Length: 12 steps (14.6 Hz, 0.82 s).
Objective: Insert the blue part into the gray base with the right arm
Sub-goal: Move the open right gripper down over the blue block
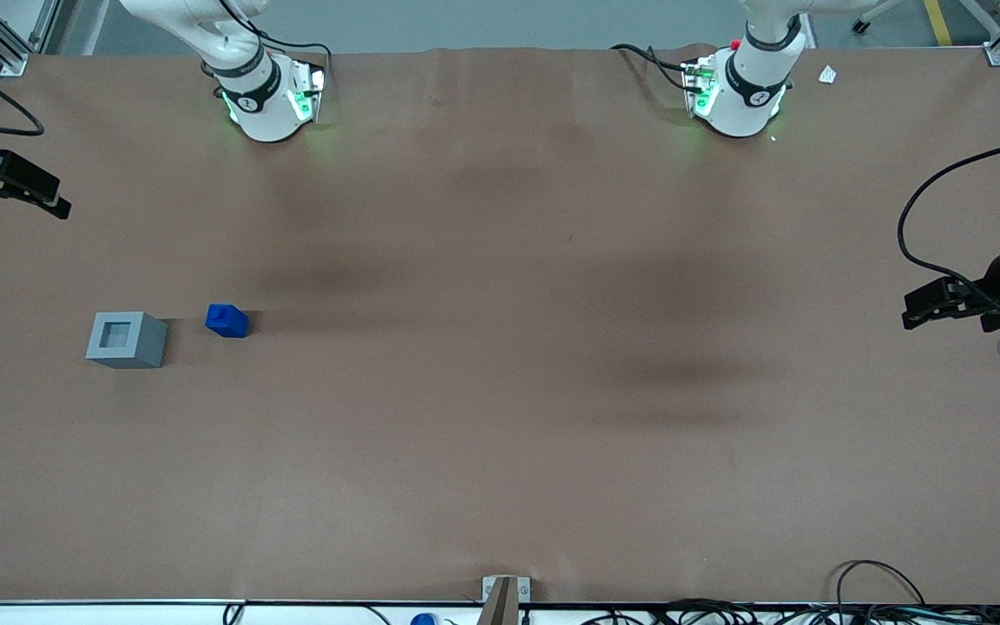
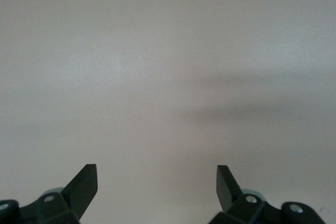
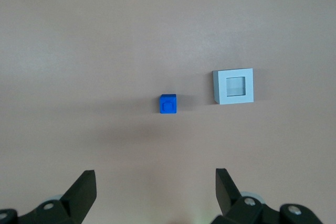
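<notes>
The blue part (image 1: 226, 320) stands on the brown table with its stub up, a short gap from the gray base (image 1: 126, 339), on the side toward the parked arm. The base's square recess faces up and holds nothing. My right arm's gripper (image 1: 53, 198) hangs at the working arm's end of the table, farther from the front camera than both blocks and well apart from them. In the right wrist view the gripper (image 3: 156, 179) is open and holds nothing. It looks down from high up on the blue part (image 3: 168, 104) and the gray base (image 3: 233, 86).
Both arm bases (image 1: 270, 100) stand at the table edge farthest from the front camera. A small white scrap (image 1: 827, 75) lies near the parked arm's base. Cables (image 1: 882, 582) and a bracket (image 1: 504, 595) sit along the edge nearest the camera.
</notes>
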{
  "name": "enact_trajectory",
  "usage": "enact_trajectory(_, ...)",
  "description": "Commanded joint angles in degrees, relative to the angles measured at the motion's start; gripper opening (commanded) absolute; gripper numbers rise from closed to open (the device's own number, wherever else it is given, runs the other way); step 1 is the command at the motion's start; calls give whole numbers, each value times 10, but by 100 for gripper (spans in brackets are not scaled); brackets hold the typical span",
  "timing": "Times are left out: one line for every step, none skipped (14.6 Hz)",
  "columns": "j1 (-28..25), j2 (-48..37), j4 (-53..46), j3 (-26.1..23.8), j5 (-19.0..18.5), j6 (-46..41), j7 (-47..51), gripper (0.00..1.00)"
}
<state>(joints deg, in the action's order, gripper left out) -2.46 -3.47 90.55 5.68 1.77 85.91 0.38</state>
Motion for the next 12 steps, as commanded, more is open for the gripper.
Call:
enact_trajectory(4,2,-8,-5,-5,-3,-3,100)
enact_trajectory(3,2,-9,-5,-5,-3,-4,100)
enact_trajectory(3,7,-11,-5,-7,-2,-5,100)
enact_trajectory(3,14,-12,-5,-6,-2,-5,100)
enact_trajectory(7,23,-12,-5,-5,1,-6,100)
enact_trajectory(5,35,-7,-5,-5,13,-5,100)
enact_trajectory(5,51,1,-5,-5,23,-5,100)
enact_trajectory(4,59,15,-5,-5,37,-3,100)
enact_trajectory(4,60,43,-5,-5,70,-1,100)
enact_trajectory(3,59,75,-5,-5,102,0,100)
enact_trajectory(2,59,98,-5,-5,125,1,100)
enact_trajectory(3,60,122,-5,-5,149,1,100)
